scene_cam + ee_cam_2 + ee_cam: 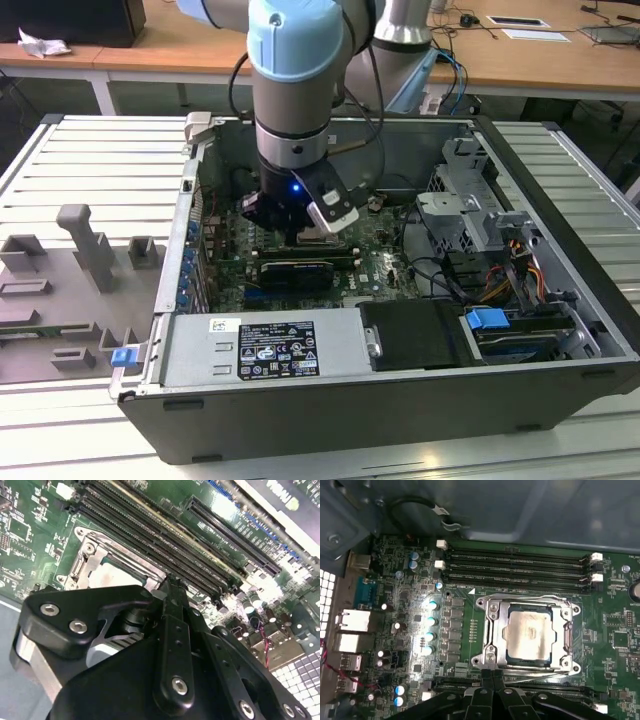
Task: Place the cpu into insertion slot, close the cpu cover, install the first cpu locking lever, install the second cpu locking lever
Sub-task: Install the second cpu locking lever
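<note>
Open PC case (560, 300) sat on slatted bench. CPU (530, 632) lay in insertion slot (492, 656), CPU cover (502, 615) down around it. Gripper (494, 676), fingers together, hovered at socket's edge. Risk: fingertip slipping off thin lever wire, scraping green motherboard (465, 645).

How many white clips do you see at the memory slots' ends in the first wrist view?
6: three clips at one end, three at the other. More may be hidden.
</note>
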You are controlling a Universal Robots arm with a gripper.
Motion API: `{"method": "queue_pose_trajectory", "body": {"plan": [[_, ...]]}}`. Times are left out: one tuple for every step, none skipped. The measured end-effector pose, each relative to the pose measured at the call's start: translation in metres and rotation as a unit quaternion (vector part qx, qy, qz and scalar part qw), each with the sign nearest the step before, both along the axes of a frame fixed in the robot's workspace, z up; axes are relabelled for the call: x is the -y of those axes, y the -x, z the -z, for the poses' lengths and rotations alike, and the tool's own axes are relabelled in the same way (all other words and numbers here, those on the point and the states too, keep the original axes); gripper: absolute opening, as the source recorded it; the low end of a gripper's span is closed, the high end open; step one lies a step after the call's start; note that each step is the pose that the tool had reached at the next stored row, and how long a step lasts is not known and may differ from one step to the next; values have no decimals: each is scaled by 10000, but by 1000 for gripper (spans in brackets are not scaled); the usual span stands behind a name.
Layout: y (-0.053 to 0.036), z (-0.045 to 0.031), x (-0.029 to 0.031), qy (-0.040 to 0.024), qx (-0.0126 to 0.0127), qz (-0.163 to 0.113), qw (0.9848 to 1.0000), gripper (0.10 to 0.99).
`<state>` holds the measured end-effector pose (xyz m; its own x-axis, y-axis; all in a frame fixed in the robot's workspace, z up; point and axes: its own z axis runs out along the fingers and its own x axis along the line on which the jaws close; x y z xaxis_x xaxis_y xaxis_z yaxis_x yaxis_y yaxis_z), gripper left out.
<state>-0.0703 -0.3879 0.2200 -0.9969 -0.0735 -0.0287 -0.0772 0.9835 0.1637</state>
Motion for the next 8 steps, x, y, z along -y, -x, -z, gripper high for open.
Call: {"method": "queue_pose_trajectory", "body": {"plan": [[6,3,19,-51,1,0,10000,106],[15,5,31,-91,2,0,10000,106],[27,11,44,-144,4,0,9999,106],[40,35,46,-179,4,0,9998,106],[55,59,46,-181,4,0,9998,106],[63,71,47,-182,4,0,9998,106],[77,95,46,-185,4,0,9998,106],[79,117,47,-189,4,-1,9998,106]]}}
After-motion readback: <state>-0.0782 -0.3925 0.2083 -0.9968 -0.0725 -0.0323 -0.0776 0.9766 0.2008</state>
